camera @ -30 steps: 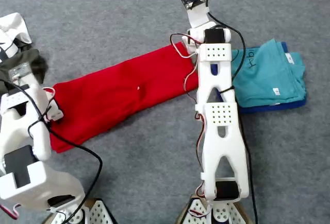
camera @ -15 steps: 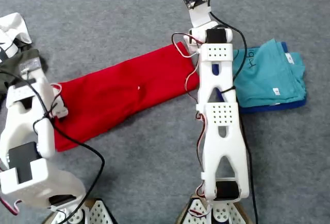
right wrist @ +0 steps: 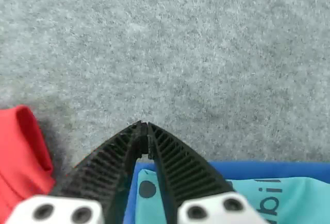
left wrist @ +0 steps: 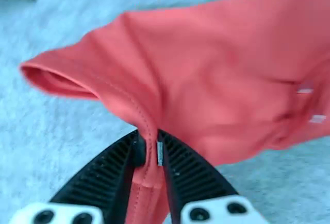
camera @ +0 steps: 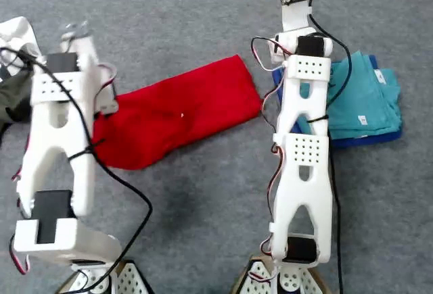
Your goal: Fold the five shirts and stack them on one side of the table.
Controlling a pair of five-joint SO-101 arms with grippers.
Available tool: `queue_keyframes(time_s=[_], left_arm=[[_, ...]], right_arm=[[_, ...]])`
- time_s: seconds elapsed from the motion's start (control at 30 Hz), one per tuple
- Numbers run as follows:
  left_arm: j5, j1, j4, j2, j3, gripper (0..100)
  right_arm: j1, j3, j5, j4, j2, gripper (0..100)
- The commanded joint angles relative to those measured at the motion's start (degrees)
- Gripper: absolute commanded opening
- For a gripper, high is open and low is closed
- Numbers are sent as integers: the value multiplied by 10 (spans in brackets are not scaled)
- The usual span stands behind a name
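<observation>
Whereas the red shirt (camera: pixel 183 115) was stretched out long a second ago, its left end has since been lifted and carried inward by the left gripper (left wrist: pixel 148 154). The cloth is now seen much shorter on the table (camera: pixel 203 226). The cross fold is judged to be under way, and the carried end has not yet been laid down. The right arm has been shifted off the shirt's other end, which has been released and lies flat. The arm is now placed by the stack of teal shirt (camera: pixel 358 98) on blue shirt (camera: pixel 358 140) at the right side.

Left gripper: jaws almost closed, with a hem ridge of red fabric pinched between the ribbed pads and held off the table.

Right gripper (right wrist: pixel 144 131): jaws fully closed, nothing held. Its tips are set at the blue shirt's edge, near the red shirt's corner.

A white garment (camera: pixel 17 34) and a dark garment (camera: pixel 13 98) are left unfolded at the left edge.
</observation>
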Motion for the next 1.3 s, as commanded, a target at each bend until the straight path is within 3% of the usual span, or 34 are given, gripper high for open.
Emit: queue_keyframes(time_s=[0.0,0.4,0.67,1.27], left_arm=[[20,55,5,-26,-73,18],[104,183,-86,55,-164,19],[132,248,-91,168,-326,19],[167,300,-62,445,-680,19]], right_arm=[[19,-26,-6,-16,-49,3],[36,-26,-22,-30,-49,3],[54,-26,-39,-40,-45,3],[73,-27,-47,-47,-47,3]])
